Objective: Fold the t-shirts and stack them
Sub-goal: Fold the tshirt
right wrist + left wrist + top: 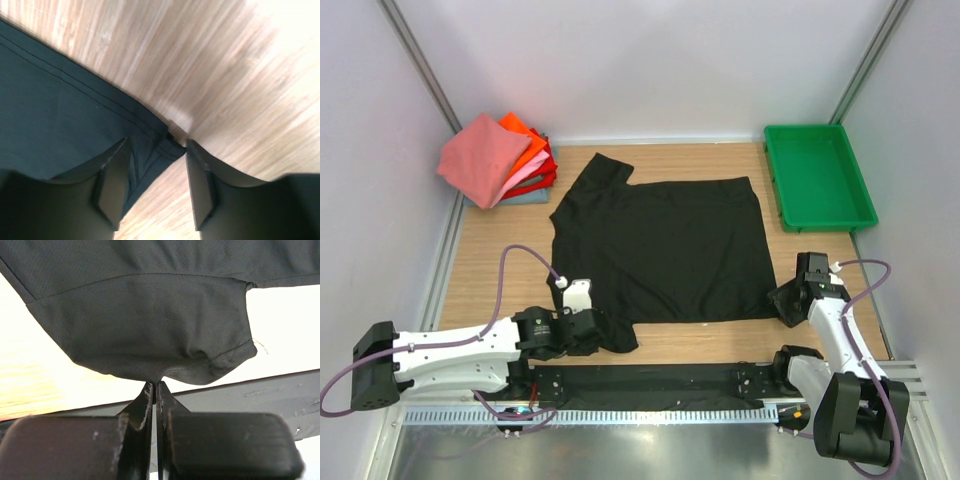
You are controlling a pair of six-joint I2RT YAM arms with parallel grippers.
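while the plain black short-sleeved cloth t-shirt [665, 250] lies spread flat in the middle of the light wooden table [490, 285], collar toward the left and hem toward the right, nothing on it is folded yet. left gripper [588, 328] is pinched tight on the edge of the near sleeve; left wrist view shows cloth bunched into the closed tips. right gripper [788, 300] has its fingers spread, straddling the near hem corner; the corner sits between them, not clamped. pile of folded salmon-pink, orange, red and pale pink t-shirts [498, 160] sits at the far-left corner, well apart from the black one. green plastic tray [818, 178] is far right, not involved

risks, my read:
- left hold is a thin bite at the sleeve edge, so a lift could slip it out
- right has to close on a corner lying flat on wood; tips may skate over it and grab nothing
- if only one side comes up, the shirt drags skewed and the fold line goes crooked
- pulling toward the bases could spill the near edge off the table
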